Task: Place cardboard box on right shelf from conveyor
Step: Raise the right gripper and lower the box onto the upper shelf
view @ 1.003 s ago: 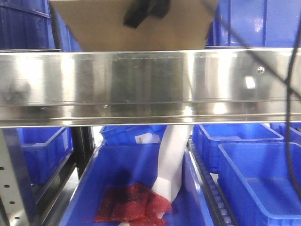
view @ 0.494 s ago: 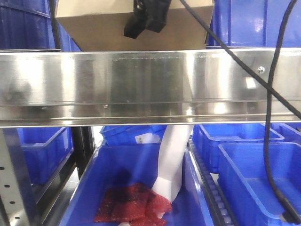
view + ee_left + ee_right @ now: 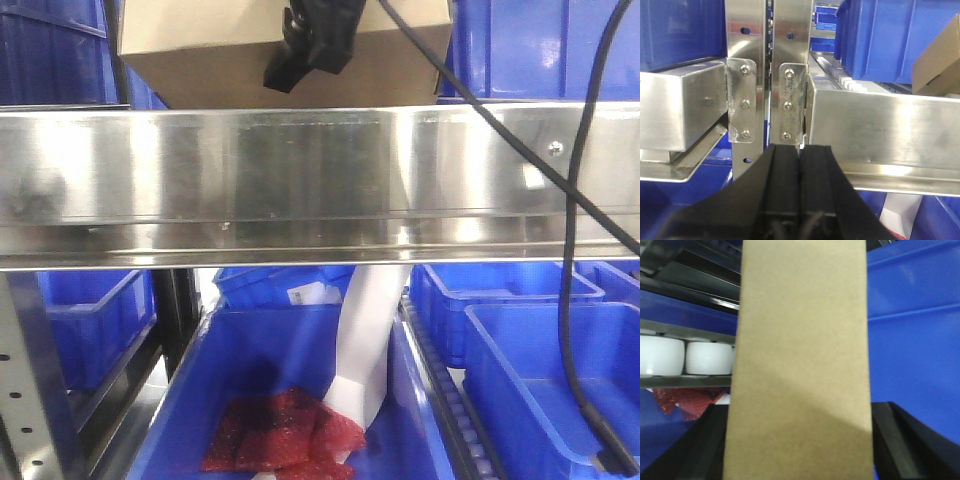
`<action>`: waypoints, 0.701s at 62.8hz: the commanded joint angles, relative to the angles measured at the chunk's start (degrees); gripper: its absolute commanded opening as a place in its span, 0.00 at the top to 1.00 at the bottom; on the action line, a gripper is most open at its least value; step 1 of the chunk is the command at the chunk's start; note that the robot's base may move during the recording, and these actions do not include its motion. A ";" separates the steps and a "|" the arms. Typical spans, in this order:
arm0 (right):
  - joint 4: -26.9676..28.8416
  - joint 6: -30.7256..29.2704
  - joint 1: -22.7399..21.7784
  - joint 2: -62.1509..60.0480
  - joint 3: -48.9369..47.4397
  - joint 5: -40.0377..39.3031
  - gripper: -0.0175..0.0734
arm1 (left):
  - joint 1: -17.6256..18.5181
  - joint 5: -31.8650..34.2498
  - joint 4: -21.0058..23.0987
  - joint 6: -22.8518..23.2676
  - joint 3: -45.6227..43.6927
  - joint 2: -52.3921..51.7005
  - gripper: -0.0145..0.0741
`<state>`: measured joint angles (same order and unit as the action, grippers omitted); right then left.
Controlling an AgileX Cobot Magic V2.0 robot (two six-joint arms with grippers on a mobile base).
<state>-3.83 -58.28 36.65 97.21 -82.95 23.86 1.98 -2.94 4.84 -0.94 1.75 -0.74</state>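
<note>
The right hand (image 3: pixel 312 40) is gripping the cardboard box (image 3: pixel 215 50) across its slim width, fingers pressing on both flat faces, and the box is tilted behind the front rail of the right shelf (image 3: pixel 320 180), its lower part down below the rail's top edge. Whether the box is touching the shelf surface is hard to tell, since the rail is hiding its lower edge. The left hand (image 3: pixel 800 165) is waiting with its fingers pressed together and empty, facing the shelf uprights (image 3: pixel 745 75), clear of the placement.
</note>
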 commanded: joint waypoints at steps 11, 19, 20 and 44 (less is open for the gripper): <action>5.50 0.33 -0.50 -6.21 -2.09 -0.30 0.14 | 0.00 5.19 0.37 0.29 -0.21 -0.66 0.97; 8.96 0.42 -0.50 -8.22 -2.09 1.70 0.14 | 0.00 5.19 0.37 0.29 -0.21 -0.66 0.97; 9.35 0.56 -0.50 -8.66 -2.09 1.95 0.14 | 0.00 5.19 0.37 0.29 -0.21 -0.66 0.97; 13.03 18.16 -0.50 -13.87 -2.04 4.04 0.15 | 0.00 5.19 0.37 0.29 -0.21 -0.66 0.97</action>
<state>8.16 -47.27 36.56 87.25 -82.95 31.58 1.98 -2.94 4.84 -0.94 1.75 -0.74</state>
